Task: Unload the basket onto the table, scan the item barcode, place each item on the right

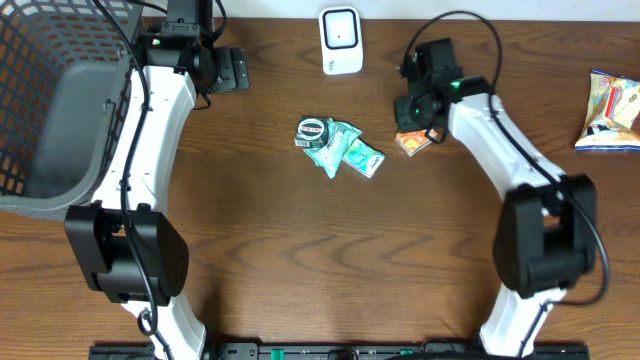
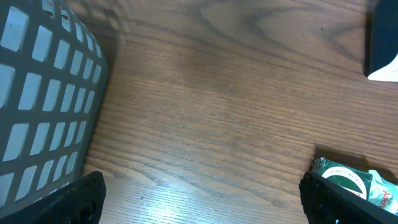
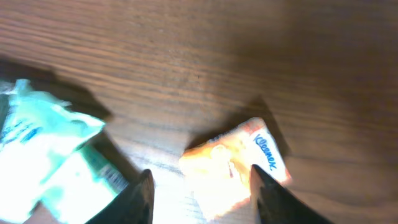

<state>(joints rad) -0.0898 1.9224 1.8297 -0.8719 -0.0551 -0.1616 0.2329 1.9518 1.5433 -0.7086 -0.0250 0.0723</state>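
Scanning not begun: right tool [image 3: 199,193], fingers parted, hovers above orange Kleenex pack [image 3: 236,165] flat on table [image 3: 249,56], ungripped; scanner [image 1: 340,40] well beyond; left tool [image 2: 199,199] wide open, empty.

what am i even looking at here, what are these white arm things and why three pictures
Two white robot arms sit at a wooden table. One picture looks down from above; the other two come from cameras on each arm's wrist. On the table: a grey basket, a white scanner, green packets, an orange Kleenex pack and a snack bag. The left claw is wide open over bare wood, holding nothing. The right claw hangs just above the Kleenex pack, part open, not gripping it.
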